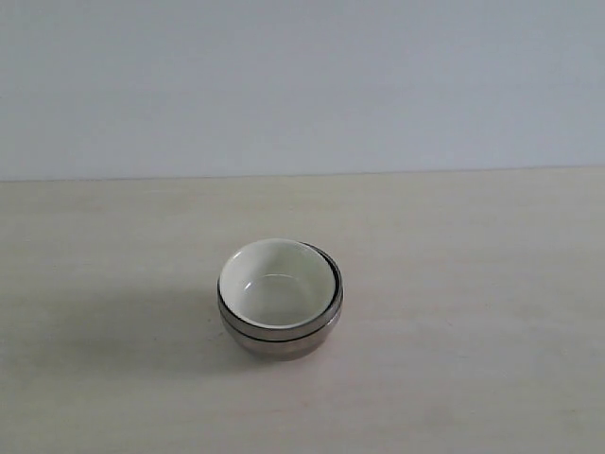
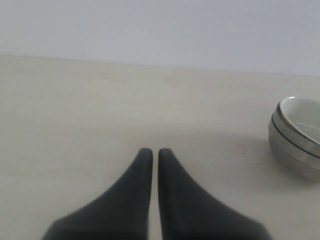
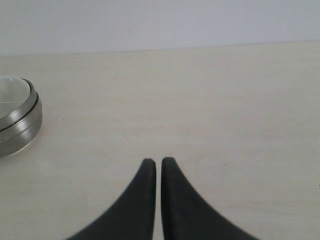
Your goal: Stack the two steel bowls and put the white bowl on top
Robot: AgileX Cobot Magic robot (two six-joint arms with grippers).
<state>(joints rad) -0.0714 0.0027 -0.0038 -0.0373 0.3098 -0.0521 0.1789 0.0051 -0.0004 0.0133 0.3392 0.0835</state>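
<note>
The pale wooden surface [image 1: 473, 378] carries only one group of things, and it stands about in the middle, a little toward the near side. The two steel bowls [image 1: 281, 341] sit one inside the other; we see two bright rims with a dark line between them, so the nesting looks complete. The white bowl [image 1: 274, 284] rests on top, inside the upper steel bowl. It sits slightly to the left, because more steel rim shows on the right side. We judge that this order is chosen because the wide metal bowl gives a stable base for the ceramic one.

The left end effector [image 2: 155, 151] has its jaws brought together with only a thin slit between them, and it grips nothing. The right end effector [image 3: 158, 161] is the same: closed and empty. Both hang over bare surface, well apart from the stack, one on each side. The task seems to us finished.
</note>
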